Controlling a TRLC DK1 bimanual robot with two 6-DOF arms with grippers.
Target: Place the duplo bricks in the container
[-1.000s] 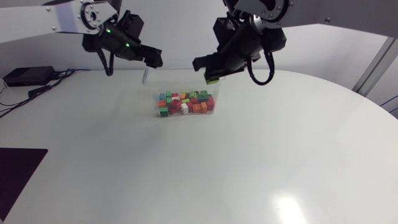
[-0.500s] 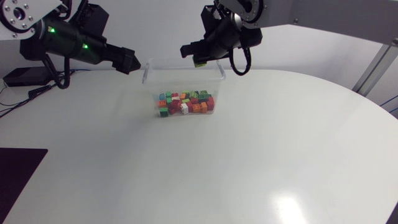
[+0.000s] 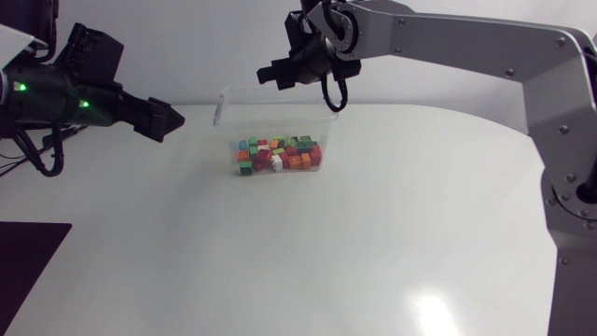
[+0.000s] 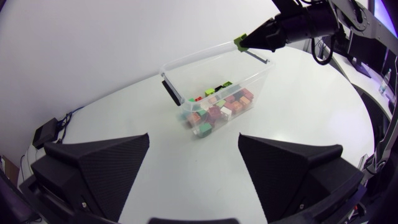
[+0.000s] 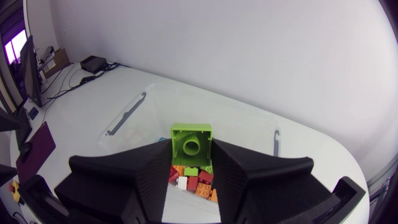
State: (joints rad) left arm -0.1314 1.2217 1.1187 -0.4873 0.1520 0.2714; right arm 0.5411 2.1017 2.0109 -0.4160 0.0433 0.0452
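My right arm [image 3: 448, 47] comes in from the right and reaches past the middle of the white tabletop [image 3: 373, 243]; its right jaws are pinching a lime-green duplo brick [image 5: 191, 142] from two sides, the brick's hollow underside facing the wrist camera. In the left wrist view the same brick [image 4: 240, 42] sticks out at the tip of the jaws, close to the far rim of the clear plastic container [image 3: 221, 110]. It hangs above the container, as far as I can judge over the far end of its opening rather than beyond the wall. In the head view I cannot pick the brick out among the dark jaws.

The container stands upright on the tabletop, lid off, dark latches on its short ends; on its floor lies a heap of bricks [image 3: 277, 156] in red, orange, green and white, crowded toward the near wall. Through the right jaws I see some of them under the held brick.

My left arm [image 3: 56, 93] is at the left side, well apart from the container, green lights glowing on it; the left jaws are spread wide with nothing between them, and the container lies ahead of them across bare tabletop. A small black box [image 4: 46, 132] with cables sits near the tabletop's far left edge.
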